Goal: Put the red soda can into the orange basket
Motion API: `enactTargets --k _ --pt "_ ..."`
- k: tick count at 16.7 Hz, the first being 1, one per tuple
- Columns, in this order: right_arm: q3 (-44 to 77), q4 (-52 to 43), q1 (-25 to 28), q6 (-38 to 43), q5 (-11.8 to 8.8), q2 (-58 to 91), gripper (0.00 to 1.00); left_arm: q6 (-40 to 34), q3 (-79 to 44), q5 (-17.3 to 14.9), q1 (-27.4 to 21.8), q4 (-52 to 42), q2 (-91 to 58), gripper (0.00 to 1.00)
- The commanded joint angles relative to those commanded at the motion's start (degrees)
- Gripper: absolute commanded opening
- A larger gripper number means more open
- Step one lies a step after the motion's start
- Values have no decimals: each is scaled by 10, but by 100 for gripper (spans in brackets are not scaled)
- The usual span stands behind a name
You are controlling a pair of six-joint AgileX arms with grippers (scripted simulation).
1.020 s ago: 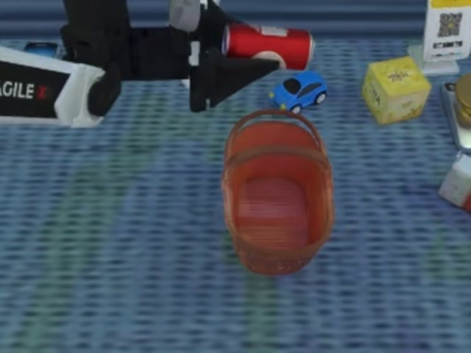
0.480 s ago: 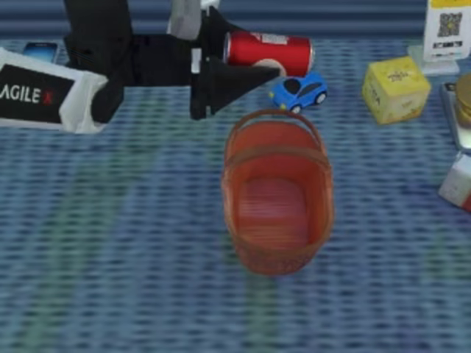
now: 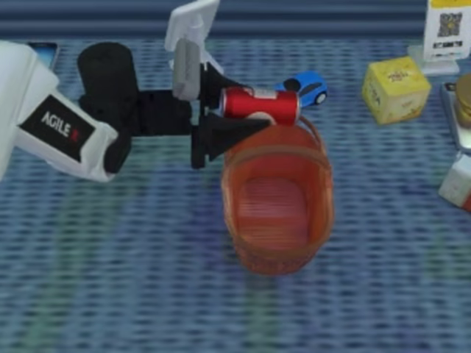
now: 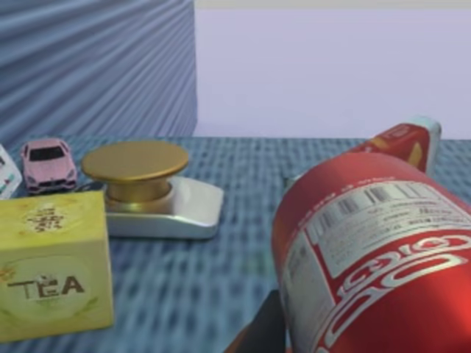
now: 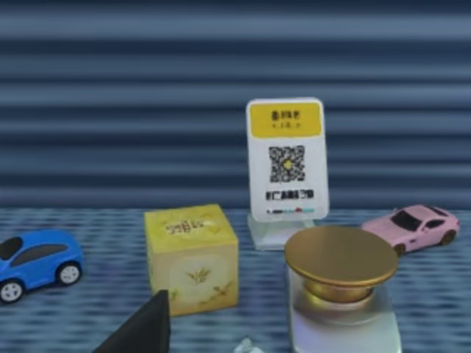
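- Overhead, my left gripper (image 3: 246, 118) has its fingers pinching the red soda can (image 3: 259, 104), held sideways over the far rim of the orange basket (image 3: 277, 198).
- Only the left wrist view shows the can's barcode and white lettering.
- The right wrist and overhead views show the QR sign (image 5: 286, 156); I cannot tell the right fingers' state.
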State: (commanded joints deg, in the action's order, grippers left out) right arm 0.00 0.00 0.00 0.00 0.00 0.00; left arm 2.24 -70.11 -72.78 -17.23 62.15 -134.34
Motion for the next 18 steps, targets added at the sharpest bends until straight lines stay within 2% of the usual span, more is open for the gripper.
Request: enactTargets --k 4,17,18 --pt "0 0 0 0 0 0 100 0 1 0 0 2 -2 0" --pt "0 0 0 0 0 0 100 0 1 0 0 2 -2 98" --pt "0 0 0 0 0 0 100 0 1 0 0 2 -2 100"
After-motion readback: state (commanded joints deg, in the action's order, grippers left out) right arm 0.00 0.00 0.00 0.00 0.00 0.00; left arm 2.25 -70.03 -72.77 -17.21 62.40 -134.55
